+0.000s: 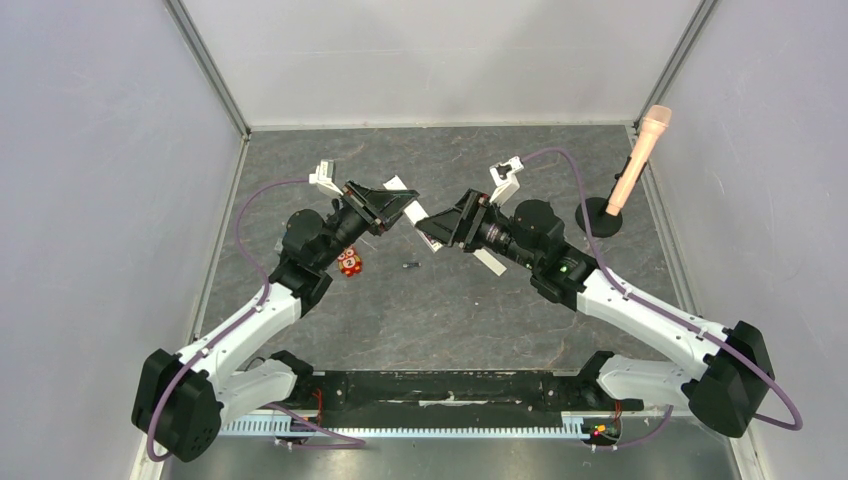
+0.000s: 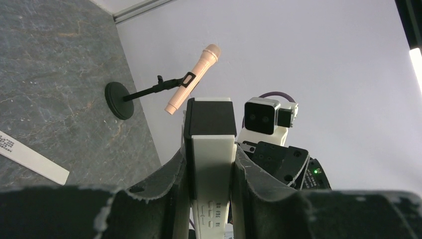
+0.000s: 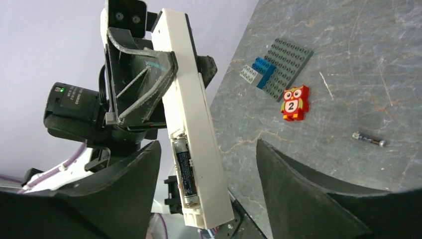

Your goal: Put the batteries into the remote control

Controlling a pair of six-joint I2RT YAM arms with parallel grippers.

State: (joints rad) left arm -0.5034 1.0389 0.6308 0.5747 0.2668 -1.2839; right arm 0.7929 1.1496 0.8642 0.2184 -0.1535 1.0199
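Right tool (image 3: 206, 145) stands wide open in the right wrist view. Its two dark fingers (image 3: 124, 199) lie either side of the remote control (image 3: 189, 107) and grip nothing.

Left tool (image 2: 209, 172) is closed on the remote control and holds it clear of the desk (image 3: 388, 74), with both fingers pressed against the long white edges. In the left wrist view the far end of the remote control carries a black section. Small raised button marks show near the clamped end, but they are too small to read.

Battery status:
- Seated battery (image 3: 185, 172): sits in the open compartment at the lower end of the remote control. It has a dark label with pale print that is not legible.
- Loose battery (image 3: 368, 140): lies flat on the desk, well apart from the remote control and right of the owl toy (image 3: 294, 103).

The only legible marking is the digit "2", in a white circle on the red-orange owl toy. Just beyond the owl toy lies a grey studded plate (image 3: 288, 67) with blue bricks (image 3: 262, 69) on one edge.

A white strip (image 2: 30, 157) lies flat on the desk. Fine print runs along it but is too small to read. A pink microphone (image 2: 193, 84) leans on a black stand with a round base (image 2: 119, 99) at the desk's right edge.
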